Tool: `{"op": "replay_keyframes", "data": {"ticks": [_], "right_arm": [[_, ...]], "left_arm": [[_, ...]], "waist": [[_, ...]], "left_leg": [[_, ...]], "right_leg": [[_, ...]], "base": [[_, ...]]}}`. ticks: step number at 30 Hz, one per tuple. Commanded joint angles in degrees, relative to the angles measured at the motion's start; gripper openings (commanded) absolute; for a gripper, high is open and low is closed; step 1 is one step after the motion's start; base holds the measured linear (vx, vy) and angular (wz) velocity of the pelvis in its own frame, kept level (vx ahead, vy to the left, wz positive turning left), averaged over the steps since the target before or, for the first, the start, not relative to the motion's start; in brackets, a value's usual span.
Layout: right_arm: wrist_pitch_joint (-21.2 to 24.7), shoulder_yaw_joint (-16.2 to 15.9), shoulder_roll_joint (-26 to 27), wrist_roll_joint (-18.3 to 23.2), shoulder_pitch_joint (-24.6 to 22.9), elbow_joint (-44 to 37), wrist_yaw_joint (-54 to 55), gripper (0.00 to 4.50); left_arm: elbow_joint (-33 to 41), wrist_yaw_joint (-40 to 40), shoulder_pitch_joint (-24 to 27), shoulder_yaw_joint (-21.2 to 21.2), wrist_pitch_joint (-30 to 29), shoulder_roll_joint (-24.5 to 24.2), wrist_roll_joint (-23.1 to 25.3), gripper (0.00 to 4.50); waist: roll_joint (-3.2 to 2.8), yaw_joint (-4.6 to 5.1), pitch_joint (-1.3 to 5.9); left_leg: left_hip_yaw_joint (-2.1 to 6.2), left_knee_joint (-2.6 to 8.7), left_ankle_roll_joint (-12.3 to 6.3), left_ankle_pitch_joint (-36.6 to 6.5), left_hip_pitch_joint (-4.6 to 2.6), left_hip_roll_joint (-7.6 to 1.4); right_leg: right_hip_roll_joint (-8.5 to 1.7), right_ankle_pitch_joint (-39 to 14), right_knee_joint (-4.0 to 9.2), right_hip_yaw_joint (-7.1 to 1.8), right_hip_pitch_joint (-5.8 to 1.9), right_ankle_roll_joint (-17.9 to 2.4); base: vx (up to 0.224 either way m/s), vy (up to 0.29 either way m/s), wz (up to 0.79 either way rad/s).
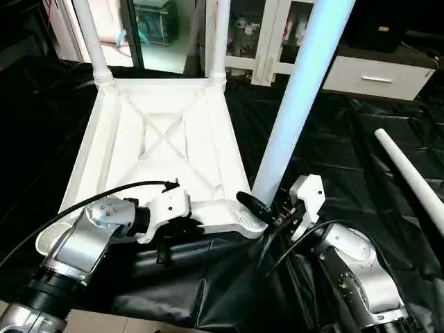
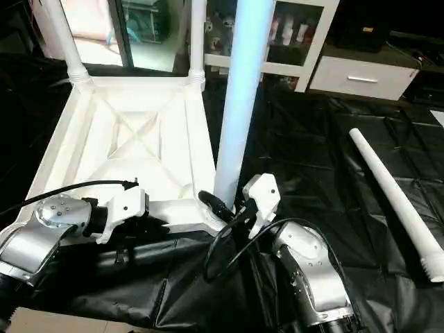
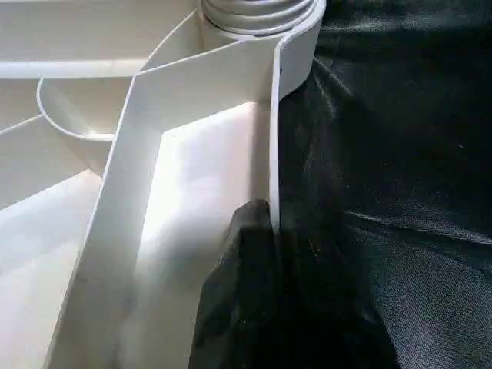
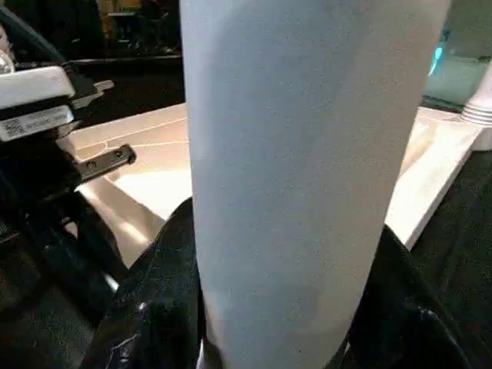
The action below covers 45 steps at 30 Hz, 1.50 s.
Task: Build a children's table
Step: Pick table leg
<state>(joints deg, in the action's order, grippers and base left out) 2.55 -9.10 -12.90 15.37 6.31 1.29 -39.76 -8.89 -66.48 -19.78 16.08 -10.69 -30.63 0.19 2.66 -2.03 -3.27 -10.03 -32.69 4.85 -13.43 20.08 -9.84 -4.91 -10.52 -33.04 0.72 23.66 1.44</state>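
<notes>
The children's table top (image 1: 166,139) lies upside down on the black sheet, its X ribs facing up. Two white legs (image 1: 90,35) (image 1: 220,35) stand in its far corner sockets. A third leg (image 1: 298,90) rises, leaning slightly right, from the near right corner socket (image 1: 246,220). My right gripper (image 1: 267,207) is shut on this leg just above the socket, with black fingers (image 4: 154,292) on both sides of the tube (image 4: 307,154). My left gripper (image 1: 195,223) is shut on the top's near rim (image 3: 273,138). A fourth leg (image 2: 395,198) lies loose on the sheet at the right.
White cabinets with glass doors (image 1: 277,35) and a white drawer unit (image 1: 374,76) stand behind the work table. The black sheet (image 1: 347,139) is crumpled and hangs over the near edge, with floor (image 1: 83,322) below. A black cable (image 1: 104,191) loops over my left forearm.
</notes>
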Motion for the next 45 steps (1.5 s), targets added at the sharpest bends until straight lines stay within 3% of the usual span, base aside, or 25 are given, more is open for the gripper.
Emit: {"op": "replay_keyframes", "data": {"ticks": [1, 9, 20, 22, 25, 28, 29, 33, 34, 36, 37, 39, 40, 43, 45], "right_arm": [[7.21, -0.72, -1.05, -2.42, -3.32, 8.65, 1.51, 1.87], [7.40, -0.30, -0.47, -1.96, -2.51, 9.14, 2.97, 1.87], [6.61, 0.02, 0.11, -2.10, -2.09, 9.36, 4.15, 1.86], [5.67, 1.32, 1.39, -4.86, -0.44, 12.10, 9.79, 1.86], [5.47, 2.73, 2.54, -6.03, 1.02, 14.31, 14.12, 1.86], [5.21, 4.68, 4.15, -7.11, 3.89, 17.67, 20.21, 1.86], [5.23, 5.41, 4.81, -7.30, 5.06, 18.95, 22.46, 1.86], [5.48, 7.08, 7.32, -7.34, 9.05, 23.27, 28.25, 1.86], [5.29, 7.50, 8.56, -8.42, 11.34, 26.08, 31.60, 1.86], [5.10, 7.46, 9.49, -9.58, 13.51, 29.08, 34.83, 1.86], [4.92, 7.02, 10.05, -10.90, 15.56, 31.90, 37.55, 1.86], [4.57, 7.12, 10.40, -10.90, 16.36, 33.04, 37.78, 1.86], [3.94, 7.73, 11.23, -10.00, 17.94, 34.84, 37.43, 1.86], [3.02, 8.77, 11.80, -9.26, 19.80, 36.42, 37.10, 1.86], [2.70, 9.17, 11.91, -8.86, 20.11, 36.55, 36.81, 1.86]], "left_arm": [[0.23, 2.74, 0.37, -1.42, 0.07, 2.50, -2.54, 0.03], [-0.50, 2.76, -0.40, -1.22, 0.42, 2.87, -2.52, 0.03], [-0.59, 4.12, -0.61, -1.74, 0.11, 3.67, -2.66, 0.00], [-0.56, 7.13, -1.48, -2.39, -1.51, 5.96, -2.55, 0.00], [-0.61, 9.20, -2.55, -2.93, -2.94, 8.26, -2.85, 0.00], [-1.90, 12.80, -5.11, -2.54, -4.62, 12.02, -1.96, 0.00], [-2.59, 14.09, -6.16, -2.19, -5.05, 13.54, -1.56, 0.00], [-4.87, 18.26, -9.85, -1.93, -7.31, 19.07, -1.46, 0.00], [-6.71, 21.59, -12.09, -1.62, -8.61, 21.87, -0.12, 0.00], [-8.36, 24.48, -14.06, -1.12, -9.73, 24.25, 1.17, 0.00], [-9.21, 26.98, -15.71, -1.35, -10.80, 26.88, 1.22, 0.00], [-9.35, 27.36, -16.24, -1.37, -11.16, 27.73, 0.95, 0.00], [-9.45, 27.75, -17.08, -1.04, -11.03, 28.77, 0.96, 0.00], [-9.54, 27.83, -17.70, 0.02, -10.42, 28.38, 2.41, 0.00], [-9.55, 27.83, -17.66, 0.20, -10.34, 28.03, 2.79, 0.00]], "waist": [[0.20, 0.19, 0.47], [-0.40, 0.22, 0.78], [-0.45, 0.19, 0.77], [-0.36, 0.27, 0.77], [-0.33, 0.52, 0.84], [-0.15, 0.55, 0.96], [-0.06, 0.49, 1.08], [0.01, 0.41, 1.47], [-0.10, 0.17, 1.95], [0.05, 0.24, 1.95], [-0.13, 0.18, 2.47], [0.07, 0.16, 2.46], [0.29, 0.04, 2.72], [0.39, -0.03, 2.85], [0.36, 0.00, 2.71]], "left_leg": [[1.31, 6.01, -1.34, -19.39, 0.48, -3.17], [1.18, 5.97, -0.89, -18.94, 0.41, -3.16], [1.10, 5.96, -0.83, -18.81, 0.40, -3.17], [1.13, 5.99, -0.62, -18.90, 0.46, -3.16], [1.16, 5.93, 0.29, -17.98, 0.50, -3.01], [0.98, 5.67, -0.01, -17.18, 0.39, -2.81], [0.92, 5.57, -0.25, -15.80, 0.53, -2.78], [0.33, 5.07, -0.64, -12.66, 0.02, -2.61], [0.11, 4.59, -1.24, -7.47, -0.02, -2.53], [-0.09, 4.51, -2.17, -7.00, 0.39, -2.30], [-0.14, 4.21, -2.08, -5.34, 0.00, -2.20], [-0.16, 4.12, -2.62, -4.43, 0.24, -2.25], [-0.25, 3.78, -4.23, -2.92, 0.37, -2.10], [-0.36, 3.54, -6.37, -2.01, 0.39, -2.15], [-0.39, 3.62, -6.68, -2.98, 0.41, -2.24]], "right_leg": [[-2.84, -29.64, 5.06, -2.16, -0.49, -5.06], [-2.69, -26.87, 4.89, -2.08, -0.64, -6.08], [-2.70, -25.74, 4.82, -2.08, -0.77, -6.74], [-2.74, -26.25, 4.82, -2.08, -0.78, -6.62], [-2.83, -27.26, 4.91, -2.05, -0.79, -6.54], [-2.70, -27.31, 4.99, -2.06, -0.73, -6.35], [-2.69, -25.84, 4.85, -2.04, -0.90, -6.46], [-2.33, -20.84, 4.49, -1.99, -0.80, -7.93], [-2.17, -12.03, 3.59, -1.87, -1.40, -9.87], [-1.98, -8.94, 3.35, -1.64, -1.71, -10.55], [-1.85, -6.05, 2.91, -1.50, -1.84, -11.28], [-1.91, -3.62, 2.70, -1.41, -2.13, -11.72], [-1.99, -0.63, 2.35, -1.36, -2.42, -12.03], [-2.15, 0.62, 2.24, -1.30, -2.59, -13.13], [-2.20, -0.93, 2.44, -1.29, -2.48, -13.26]], "base": [[0.000, 0.000, 0.00], [0.000, 0.000, 0.00], [0.000, 0.000, 0.00], [0.000, 0.000, 0.00], [0.000, 0.000, 0.00], [0.000, 0.000, 0.00], [0.000, 0.000, 0.00], [0.000, 0.000, 0.00], [0.000, 0.000, 0.00], [0.000, 0.000, 0.00], [0.000, 0.000, 0.00], [0.000, 0.000, 0.00], [0.000, 0.000, 0.00], [0.000, 0.000, 0.00], [0.000, 0.000, 0.00]]}}
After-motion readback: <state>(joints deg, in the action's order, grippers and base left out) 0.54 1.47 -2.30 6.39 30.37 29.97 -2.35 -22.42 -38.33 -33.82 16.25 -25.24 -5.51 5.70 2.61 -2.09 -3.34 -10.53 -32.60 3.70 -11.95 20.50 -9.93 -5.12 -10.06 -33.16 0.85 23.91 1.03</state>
